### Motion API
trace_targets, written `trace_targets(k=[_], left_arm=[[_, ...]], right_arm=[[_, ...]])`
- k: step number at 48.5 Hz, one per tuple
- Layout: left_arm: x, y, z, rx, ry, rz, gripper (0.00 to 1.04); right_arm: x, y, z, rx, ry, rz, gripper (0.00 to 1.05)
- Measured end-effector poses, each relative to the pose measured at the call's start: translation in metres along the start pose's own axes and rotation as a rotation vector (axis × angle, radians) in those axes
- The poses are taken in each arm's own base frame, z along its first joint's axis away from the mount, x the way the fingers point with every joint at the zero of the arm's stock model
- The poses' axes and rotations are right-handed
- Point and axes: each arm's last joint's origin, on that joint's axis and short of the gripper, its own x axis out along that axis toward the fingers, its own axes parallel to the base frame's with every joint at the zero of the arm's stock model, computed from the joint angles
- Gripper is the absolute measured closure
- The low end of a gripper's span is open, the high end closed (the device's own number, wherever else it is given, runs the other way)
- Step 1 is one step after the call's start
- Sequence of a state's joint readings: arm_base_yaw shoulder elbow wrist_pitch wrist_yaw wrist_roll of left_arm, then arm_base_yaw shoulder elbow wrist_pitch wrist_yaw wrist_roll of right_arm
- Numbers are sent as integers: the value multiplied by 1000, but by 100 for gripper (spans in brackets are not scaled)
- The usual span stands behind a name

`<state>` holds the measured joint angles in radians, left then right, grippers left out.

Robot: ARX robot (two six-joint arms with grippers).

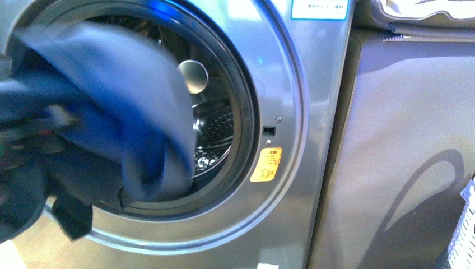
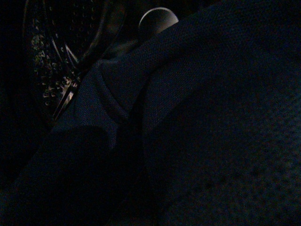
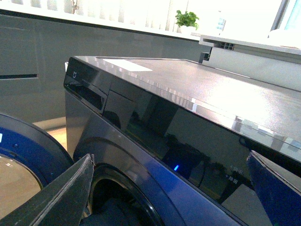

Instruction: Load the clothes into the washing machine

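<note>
The grey-silver washing machine [image 1: 291, 84] fills the front view, its round porthole open onto the shiny perforated drum [image 1: 215, 126]. A yellow sticker [image 1: 266, 165] sits right of the rim. The navy-blue clothes [image 1: 129, 112] drape across the left half of the porthole and over its lower rim, partly inside the drum. My left gripper is shut on the clothes and buried in the blurred fabric at the left edge. In the dim left wrist view the clothes [image 2: 197, 122] cover nearly everything. My right gripper [image 3: 169, 193] is open and empty, up near the machine's dark control panel [image 3: 155, 122].
A plain grey-brown unit [image 1: 403, 157] stands right of the machine with beige fabric [image 1: 420, 11] on top. A white basket [image 1: 466, 230] shows at the right edge. The open door [image 3: 28, 150] hangs to one side in the right wrist view.
</note>
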<state>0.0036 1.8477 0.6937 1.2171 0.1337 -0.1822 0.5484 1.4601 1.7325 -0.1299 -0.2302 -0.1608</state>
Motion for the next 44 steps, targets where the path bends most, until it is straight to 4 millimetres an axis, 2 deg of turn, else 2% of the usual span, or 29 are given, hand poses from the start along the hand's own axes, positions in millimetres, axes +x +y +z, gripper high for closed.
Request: trace_targets(k=[19, 38, 44], left_arm=[[68, -11, -22, 84, 62, 130, 94], [129, 5, -30, 93, 89, 293, 94], [143, 6, -31, 109, 85, 316, 94]], right_arm=[[0, 0, 0, 0, 0, 0, 7], [0, 0, 0, 0, 0, 0, 7], [0, 0, 0, 0, 0, 0, 7]])
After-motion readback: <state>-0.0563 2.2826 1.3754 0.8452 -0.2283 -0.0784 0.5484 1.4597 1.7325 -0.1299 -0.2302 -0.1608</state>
